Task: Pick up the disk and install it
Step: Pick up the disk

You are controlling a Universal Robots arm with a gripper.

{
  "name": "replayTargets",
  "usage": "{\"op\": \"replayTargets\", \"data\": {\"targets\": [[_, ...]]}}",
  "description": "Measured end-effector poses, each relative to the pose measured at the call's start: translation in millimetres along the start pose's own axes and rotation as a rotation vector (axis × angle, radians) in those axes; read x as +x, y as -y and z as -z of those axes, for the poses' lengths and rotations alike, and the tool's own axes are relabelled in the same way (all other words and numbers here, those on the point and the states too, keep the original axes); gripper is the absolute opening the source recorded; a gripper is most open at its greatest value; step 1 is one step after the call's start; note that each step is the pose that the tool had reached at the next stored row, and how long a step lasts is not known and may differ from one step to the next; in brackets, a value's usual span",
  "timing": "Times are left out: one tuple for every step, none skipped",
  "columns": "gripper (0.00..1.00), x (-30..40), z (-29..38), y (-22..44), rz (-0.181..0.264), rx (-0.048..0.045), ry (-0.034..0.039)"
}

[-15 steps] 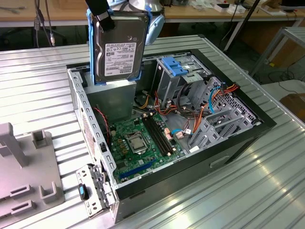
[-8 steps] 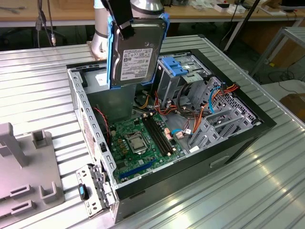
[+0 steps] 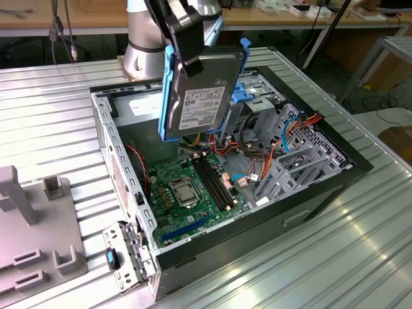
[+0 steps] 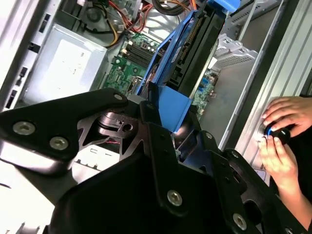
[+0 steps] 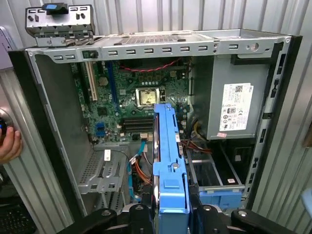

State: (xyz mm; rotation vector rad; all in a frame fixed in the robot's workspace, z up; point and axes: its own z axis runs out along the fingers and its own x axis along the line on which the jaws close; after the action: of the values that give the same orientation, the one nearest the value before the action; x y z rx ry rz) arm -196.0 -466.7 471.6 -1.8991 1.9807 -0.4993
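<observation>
The gripper is clamping the disk, with its jaws closed on one end of the bright blue carrier frame. That means the drive is hanging on edge in the air over the open computer case. The case itself is lying on its side on a ribbed metal table.

In the exterior view the drive's labelled face is pointing toward the camera. Its lower end is hovering above the inside of the case, roughly where the motherboard is meeting the grey power supply. As far as I can tell it isn't touching anything in there.

In the first wrist view the disk is running edge-on away from the gripper, and the CPU socket is sitting just past its far end. The power supply with its white label is off to one side. A bundle of orange and red cables is snaking around the drive cage.

In the second wrist view a person's hand is resting on a small dark knob beside the case, with the other hand right next to it (can't tell what the knob belongs to). A grey fixture is sitting at the exterior view's left, apart from the case.
</observation>
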Motion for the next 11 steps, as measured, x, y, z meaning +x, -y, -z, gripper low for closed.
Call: {"op": "replayTargets", "data": {"targets": [[0.37,1.9,-2.1,2.0,0.0,0.0002,0.0002],[0.37,2.6,-5.8,6.8,0.001,0.0001,0.0006],[0.37,2.6,-8.1,9.5,0.002,0.0,0.0015],[0.37,2.7,-9.6,10.5,0.004,0.0019,0.0027],[0.37,3.0,-10.3,10.8,0.005,0.0051,0.0033],[0.37,3.7,-10.5,11.0,0.005,0.0087,0.0035],[0.37,5.3,-10.9,11.1,0.006,0.0138,0.0039],[0.37,9.8,-11.3,11.2,0.006,0.0192,0.0041],[0.37,16.2,-12.3,11.4,0.005,0.0215,0.0043],[0.37,21.2,-13.3,11.6,0.005,0.0222,0.0043],[0.37,24.6,-13.9,11.8,0.005,0.0225,0.0044]]}}
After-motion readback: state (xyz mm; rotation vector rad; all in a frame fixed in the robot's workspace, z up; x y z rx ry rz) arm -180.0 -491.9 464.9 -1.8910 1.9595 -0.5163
